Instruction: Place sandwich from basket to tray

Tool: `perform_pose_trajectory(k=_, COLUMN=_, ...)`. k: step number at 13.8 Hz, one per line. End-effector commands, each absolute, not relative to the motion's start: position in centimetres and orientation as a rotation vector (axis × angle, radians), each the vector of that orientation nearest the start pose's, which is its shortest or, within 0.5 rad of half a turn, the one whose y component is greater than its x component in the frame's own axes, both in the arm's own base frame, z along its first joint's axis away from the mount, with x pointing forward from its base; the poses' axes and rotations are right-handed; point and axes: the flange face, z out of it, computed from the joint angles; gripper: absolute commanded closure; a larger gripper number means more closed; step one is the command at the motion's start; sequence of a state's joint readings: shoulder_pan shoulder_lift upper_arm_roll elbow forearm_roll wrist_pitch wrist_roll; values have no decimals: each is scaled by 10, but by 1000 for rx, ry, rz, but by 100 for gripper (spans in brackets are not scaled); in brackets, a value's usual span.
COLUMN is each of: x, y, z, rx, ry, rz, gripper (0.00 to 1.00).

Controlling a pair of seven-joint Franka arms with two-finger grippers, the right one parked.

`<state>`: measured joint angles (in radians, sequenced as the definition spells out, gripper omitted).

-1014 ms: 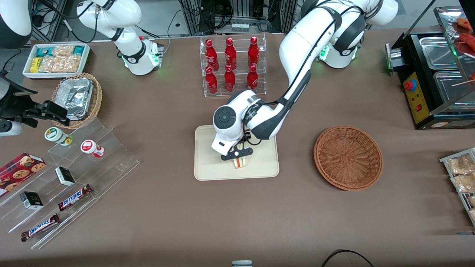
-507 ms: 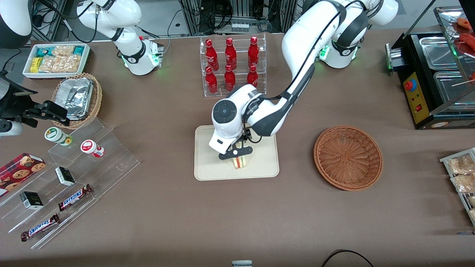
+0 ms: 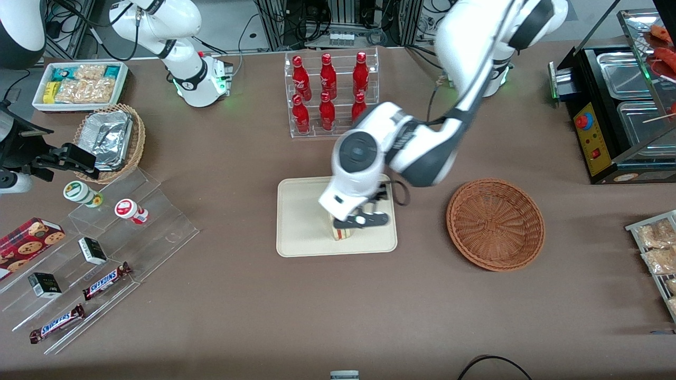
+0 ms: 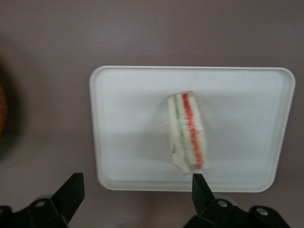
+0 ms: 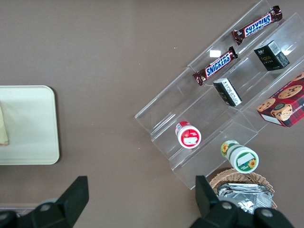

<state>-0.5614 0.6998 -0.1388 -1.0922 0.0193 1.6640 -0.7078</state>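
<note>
One item moved: sandwich [image 3: 342, 231] sitting on the tray [image 3: 296, 232], standing on edge with filling stripes showing in the wrist view [image 4: 188, 133]; lying free, nothing touching it.
tray: lying flat between the acrylic snack steps [image 3: 132, 227] and the basket [image 3: 495, 224], low rim keeping the wedge in; sandwich near the middle, slightly toward the front camera.
gripper: [image 3: 364, 219] hanging above the tray, fingers [image 4: 71, 192] spread wide with the sandwich well clear below them; opened to let go, by the look of it.
basket: sitting empty toward the working arm's end of the table, well apart from the tray.
bottle rack: [image 3: 330, 95] farther from the front camera than the tray, not involved.
change vs half a second ago: wrist lifting and swinging toward the basket; sandwich staying in the same spot on the tray.
status: looking done, pending retreat.
</note>
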Motion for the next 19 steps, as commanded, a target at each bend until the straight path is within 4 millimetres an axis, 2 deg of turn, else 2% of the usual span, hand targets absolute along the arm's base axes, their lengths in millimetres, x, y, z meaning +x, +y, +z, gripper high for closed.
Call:
perform_pose_trajectory(k=1, x=599, y=-379, z=421, rx=-3075, ry=-53, rz=296, gripper=0)
perform_pose_trajectory(k=3, x=604, y=-337, z=432, rx=-3077, ry=34, rz=302, gripper=0)
perform_pose_trajectory(k=4, x=609, y=-300, z=438, rx=-3069, ry=100, rz=341, gripper=0)
perform_pose_trajectory(k=5, x=607, y=-267, z=453, rx=-3081, ry=146, rz=327, gripper=0)
perform_pose_trajectory(k=6, x=610, y=-236, z=465, rx=-3096, ry=140, rz=302, gripper=0)
perform_pose_trajectory(k=9, x=604, y=-170, z=490, rx=-3105, ry=180, rz=288, gripper=0)
perform_pose_trajectory(k=12, x=593, y=-131, z=509, rx=-3111, ry=180, rz=264, gripper=0)
perform_pose_trajectory(k=16, x=578, y=-109, z=533, rx=-3064, ry=157, rz=214, gripper=0)
perform_pose_trajectory(k=18, x=568, y=-86, z=549, rx=-3059, ry=102, rz=209, gripper=0)
perform_pose_trajectory(k=19, x=561, y=-83, z=554, rx=-3057, ry=93, rz=209, gripper=0)
